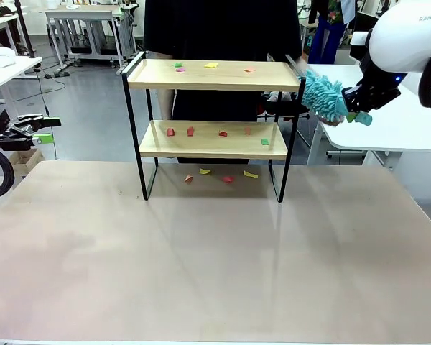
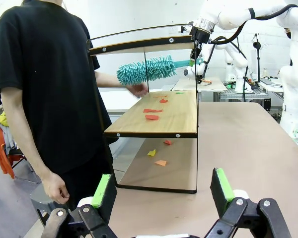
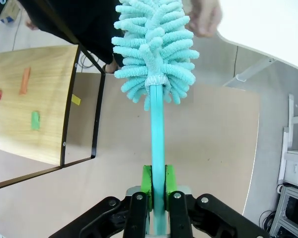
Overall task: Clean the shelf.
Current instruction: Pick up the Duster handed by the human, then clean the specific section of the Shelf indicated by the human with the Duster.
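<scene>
The shelf (image 1: 201, 75) stands mid-table, with two light wooden boards in a black frame. Coloured paper scraps lie on its top board (image 1: 211, 65), on its lower board (image 1: 190, 131) and on the table beneath (image 1: 228, 178). My right gripper (image 1: 359, 115) is shut on the handle of a teal fluffy duster (image 1: 323, 97), whose head is at a height between the two boards, just off their right end. In the right wrist view the duster (image 3: 154, 44) rises from the shut gripper (image 3: 158, 181) beside the shelf (image 3: 30, 99). My left gripper (image 2: 164, 191) is open and empty, far left (image 1: 39, 129).
A person in a black shirt (image 1: 223, 29) stands behind the shelf, one hand (image 2: 137, 89) close to the duster head (image 2: 144, 70). A white table (image 1: 402, 122) sits at the right behind my right arm. The beige tabletop (image 1: 215, 259) in front of the shelf is bare.
</scene>
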You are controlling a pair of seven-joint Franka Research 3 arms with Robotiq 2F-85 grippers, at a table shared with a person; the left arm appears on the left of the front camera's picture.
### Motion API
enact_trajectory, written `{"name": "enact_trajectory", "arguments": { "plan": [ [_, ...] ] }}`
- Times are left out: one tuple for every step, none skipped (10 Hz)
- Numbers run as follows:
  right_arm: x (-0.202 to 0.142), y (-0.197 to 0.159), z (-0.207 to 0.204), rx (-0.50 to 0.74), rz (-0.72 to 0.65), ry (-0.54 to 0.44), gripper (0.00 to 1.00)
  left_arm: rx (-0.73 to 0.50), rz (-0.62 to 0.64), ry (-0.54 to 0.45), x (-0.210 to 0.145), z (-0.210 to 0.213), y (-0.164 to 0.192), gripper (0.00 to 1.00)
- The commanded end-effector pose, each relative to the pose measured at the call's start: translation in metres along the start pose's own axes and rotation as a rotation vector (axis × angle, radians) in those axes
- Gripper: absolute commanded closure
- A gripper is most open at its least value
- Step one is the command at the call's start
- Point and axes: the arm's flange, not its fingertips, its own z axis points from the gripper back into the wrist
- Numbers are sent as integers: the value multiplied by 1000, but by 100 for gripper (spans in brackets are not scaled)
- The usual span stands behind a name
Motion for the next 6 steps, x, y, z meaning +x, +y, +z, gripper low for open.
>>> {"name": "enact_trajectory", "arguments": {
  "plan": [
    [1,-1,2,-1,11,-6,100,-4,-6,8,1,0,0,0],
    [1,-1,2,-1,11,-6,100,-4,-6,8,1,0,0,0],
    [1,-1,2,-1,11,-6,100,-4,-6,8,1,0,0,0],
    [1,-1,2,-1,11,-6,100,-4,-6,8,1,0,0,0],
    [1,-1,2,-1,11,-6,100,-4,-6,8,1,0,0,0],
    [1,-1,2,-1,11,-6,100,-4,-6,8,1,0,0,0]
  ]
}}
